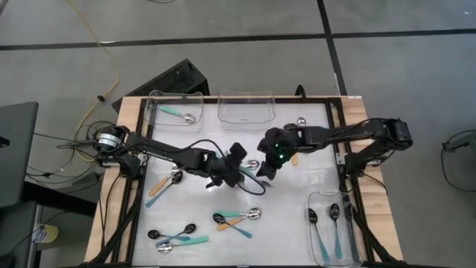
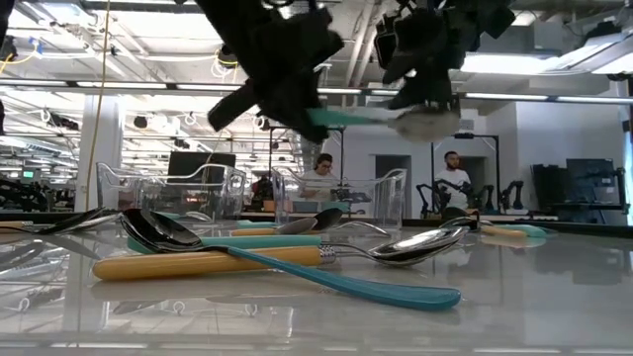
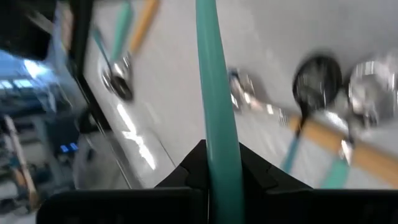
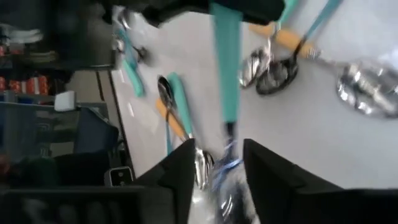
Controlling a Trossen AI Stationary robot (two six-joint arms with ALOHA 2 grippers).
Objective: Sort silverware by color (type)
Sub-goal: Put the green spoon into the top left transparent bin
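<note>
A spoon with a teal handle [image 2: 356, 116] and a silver bowl [image 2: 430, 124] hangs level in the air above the table's middle, between my two grippers. My left gripper [image 1: 238, 170] [image 3: 221, 171] is shut on its handle. My right gripper [image 1: 266, 165] [image 4: 219, 180] is open. Its fingers stand on either side of the blurred silver bowl [image 4: 217, 177], and I cannot tell whether they touch it. More spoons lie flat on the table: an orange-handled one [image 1: 165, 184], a crossed group [image 1: 238, 218] and a group of three at the near left [image 1: 175, 237]. My left gripper pinches the teal handle [image 3: 221, 155] at its free end, away from the bowl, between its two fingers. The handle runs straight forward out of the fingers, along them. The spoon is lifted clear of the table and lies about level, its bowl toward my right gripper.
A clear bin at the far left [image 1: 156, 100] holds a teal spoon. Another clear bin stands at the far middle [image 1: 247, 115]. A bin at the near right [image 1: 312, 242] holds dark-bowled spoons. One spoon [image 1: 301, 121] lies near the far edge. People sit in the room beyond [image 2: 321, 173].
</note>
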